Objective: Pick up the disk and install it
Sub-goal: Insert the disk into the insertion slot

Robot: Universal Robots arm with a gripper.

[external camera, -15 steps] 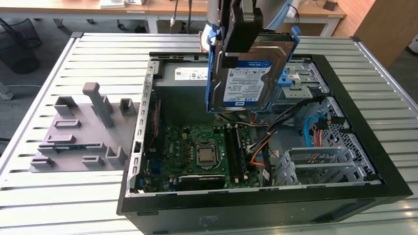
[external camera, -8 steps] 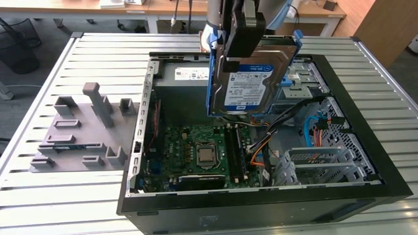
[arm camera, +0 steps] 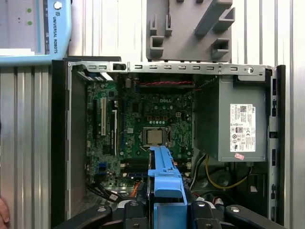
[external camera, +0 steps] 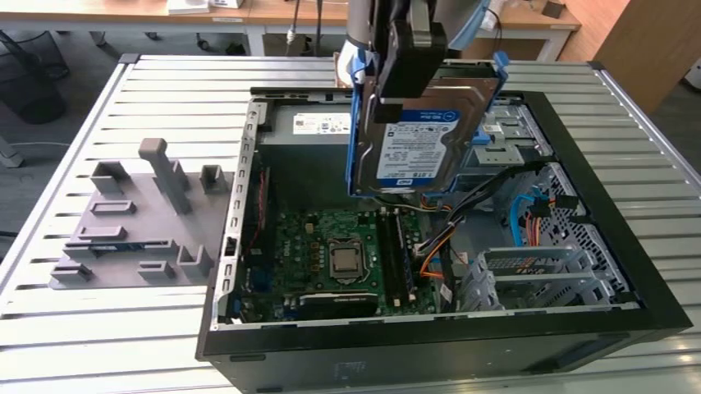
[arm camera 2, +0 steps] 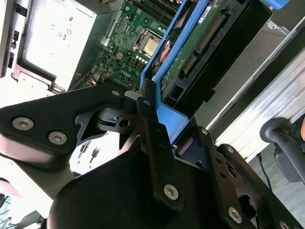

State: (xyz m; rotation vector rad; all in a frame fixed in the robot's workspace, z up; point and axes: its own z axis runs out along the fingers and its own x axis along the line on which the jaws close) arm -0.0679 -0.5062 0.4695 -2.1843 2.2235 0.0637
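The disk (external camera: pixel 422 139), a silver hard drive with a white-and-blue label in a blue bracket, hangs on edge above the open computer case (external camera: pixel 613 246), over the far middle of its interior. My gripper (external camera: pixel 403 86) is shut on the disk's upper end. In the second wrist view the black fingers (arm camera 2: pixel 152 129) clamp the blue bracket, and the disk's (arm camera 2: pixel 190 50) green circuit-board side shows. In the first wrist view the disk (arm camera: pixel 164 174) appears edge-on over the motherboard (arm camera: pixel 143 129), held by the gripper (arm camera: pixel 165 210).
Inside the case sit a grey power supply (arm camera: pixel 238 124) with a white sticker, a drive cage (external camera: pixel 515 139) with blue latches, and orange and black cables (external camera: pixel 438 246). A grey fixture plate (external camera: pixel 131 222) lies on the slatted table at the exterior view's left. A hand (arm camera: pixel 2 212) shows at one edge.
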